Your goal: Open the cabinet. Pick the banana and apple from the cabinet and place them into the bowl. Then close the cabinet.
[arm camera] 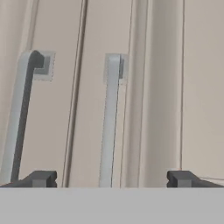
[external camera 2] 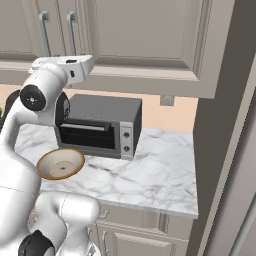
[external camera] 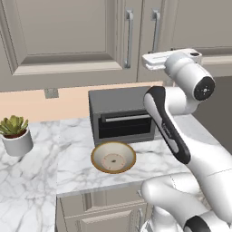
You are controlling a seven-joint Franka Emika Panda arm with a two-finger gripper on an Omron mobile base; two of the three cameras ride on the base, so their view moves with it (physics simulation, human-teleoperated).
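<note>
The end effector (arm camera: pixel 109 178), jaws spread wide and holding nothing, faces the closed taupe cabinet (external camera: pixel 68 36) (right door's grey bar handle (arm camera: pixel 110 118) lies between the fingertips). The cream bowl (external camera: pixel 113 157) rests on the marble desk (external camera: pixel 41 167), before a toaster oven (external camera: pixel 122 115).

One bowl (external camera: pixel 113 157), one toaster oven (external camera: pixel 121 115), one potted plant (external camera: pixel 15 135), two cabinet handles (arm camera: pixel 109 118).

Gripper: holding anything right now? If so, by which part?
Nothing held. The gripper is open, facing the closed cabinet; the right door's handle stands between the fingertips, not yet gripped.
</note>
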